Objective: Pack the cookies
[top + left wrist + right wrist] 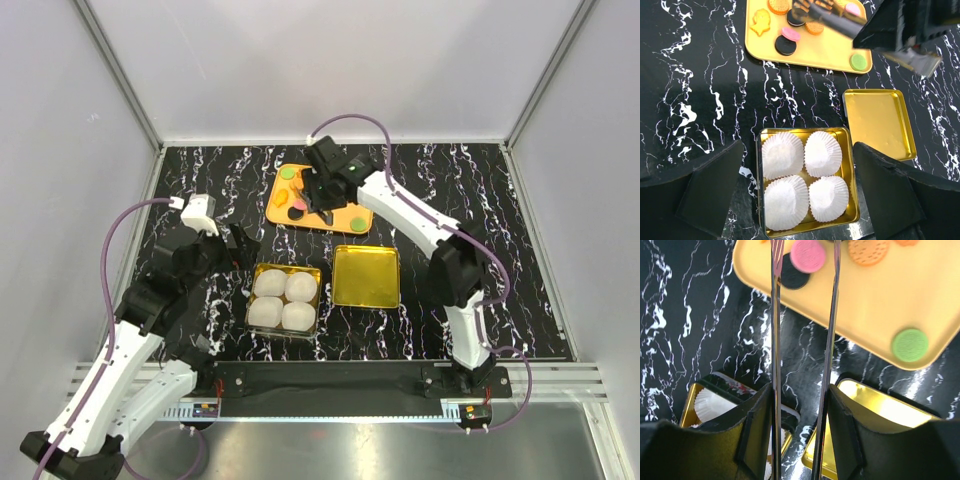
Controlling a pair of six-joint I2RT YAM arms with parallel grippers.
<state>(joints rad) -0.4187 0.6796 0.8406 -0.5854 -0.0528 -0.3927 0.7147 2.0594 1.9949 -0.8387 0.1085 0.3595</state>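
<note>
The cookies lie on an orange tray (335, 212) at the back: a pink one (808, 255) resting partly on a black one (792, 276), an orange one (868, 250) and a green one (909, 344). The left wrist view adds a yellow figure-shaped one (760, 22). My right gripper (800, 395) is shut on metal tongs (776, 340). The two tong arms stand apart over the tray, one on each side of the pink cookie. My left gripper (797, 150) hangs open above a gold tin (852, 200) with several white paper cups (783, 155) in it.
The tin's gold lid (366, 276) lies upturned just right of the tin (318, 272), near the tray's front edge. The surface is black marble-patterned, with grey walls on three sides. The right arm (420, 215) reaches across above the tray.
</note>
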